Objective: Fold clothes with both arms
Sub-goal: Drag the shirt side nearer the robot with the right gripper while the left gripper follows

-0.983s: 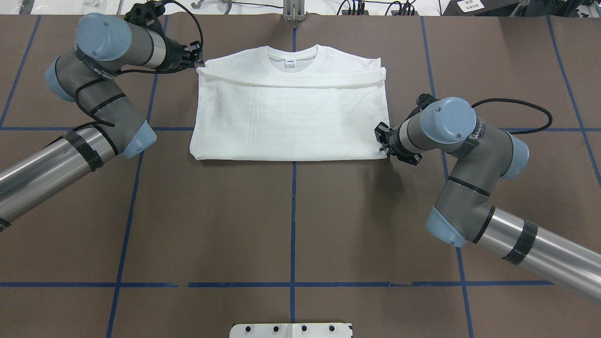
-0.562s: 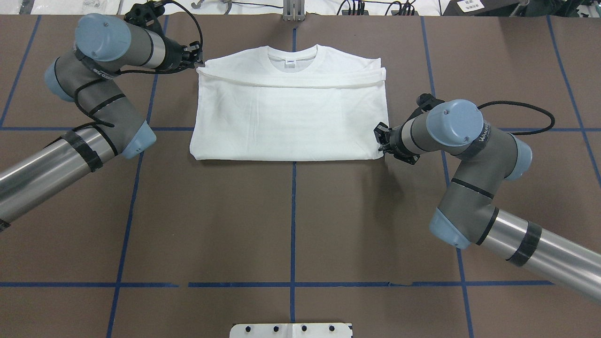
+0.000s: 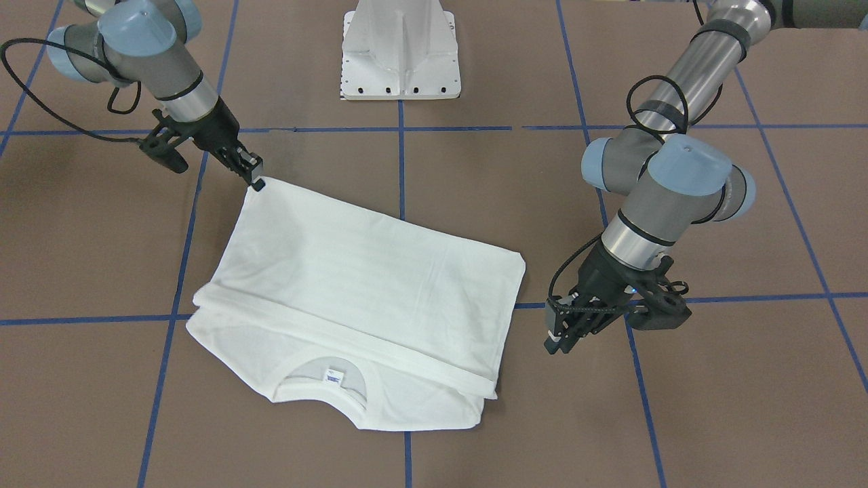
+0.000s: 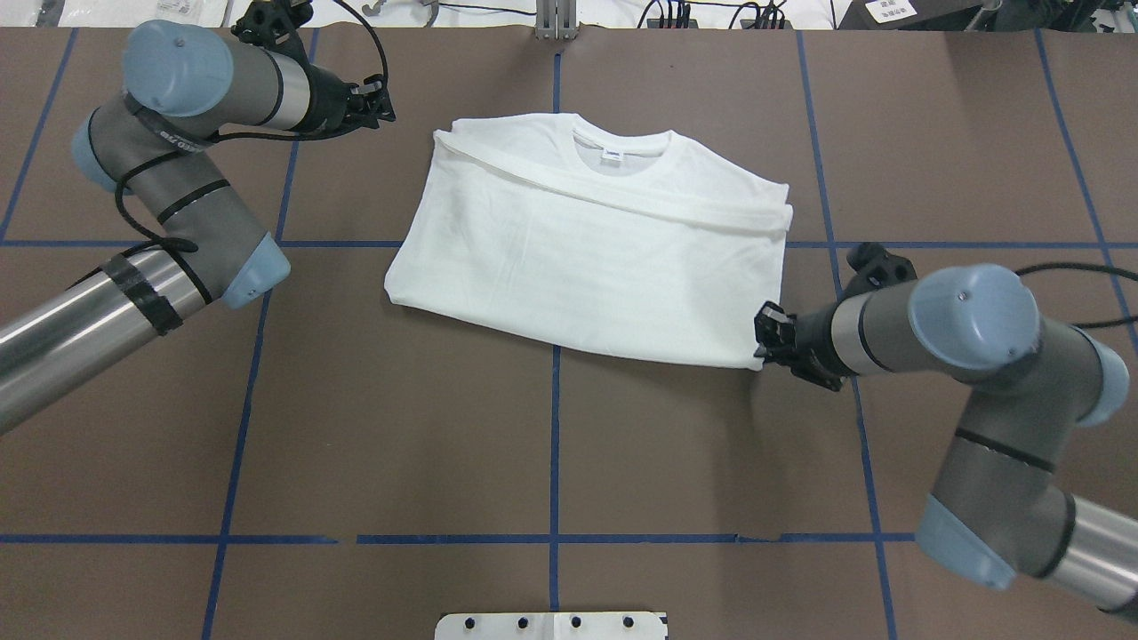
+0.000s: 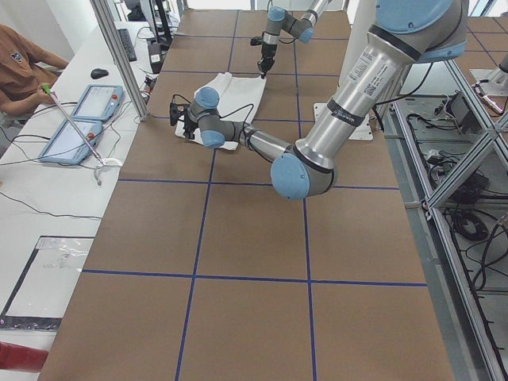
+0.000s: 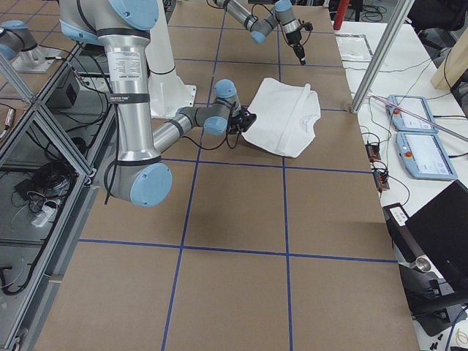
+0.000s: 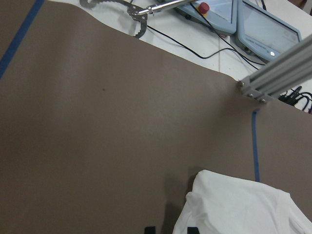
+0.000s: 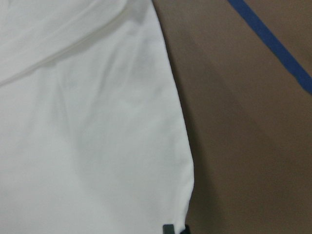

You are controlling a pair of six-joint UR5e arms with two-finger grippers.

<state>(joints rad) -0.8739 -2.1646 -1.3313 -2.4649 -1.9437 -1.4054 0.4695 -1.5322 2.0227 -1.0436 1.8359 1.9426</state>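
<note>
The white T-shirt (image 4: 587,249) lies folded on the brown table, turned askew, with its collar and neck tag (image 4: 613,153) on the far side. Black text shows on a white sticker past the table's far edge. My right gripper (image 4: 766,345) is shut on the shirt's near right corner; in the right wrist view its fingertips (image 8: 168,228) pinch the hem of the shirt (image 8: 87,122). My left gripper (image 4: 384,100) is open and empty, a short gap from the shirt's far left corner (image 4: 440,138). In the front-facing view the left gripper (image 3: 556,339) hangs beside the shirt (image 3: 352,291), apart from it.
The white pedestal base (image 3: 400,47) stands at the robot's side of the table. Blue tape lines (image 4: 555,444) cross the brown surface. An aluminium post (image 4: 556,18) stands at the far edge. Tablets (image 5: 79,119) and an operator (image 5: 20,63) are beyond it.
My right gripper has pulled the shirt's corner rightward and nearer, so the shirt slid right and turned. My left gripper has let go of the far left corner and stays near its old place.
</note>
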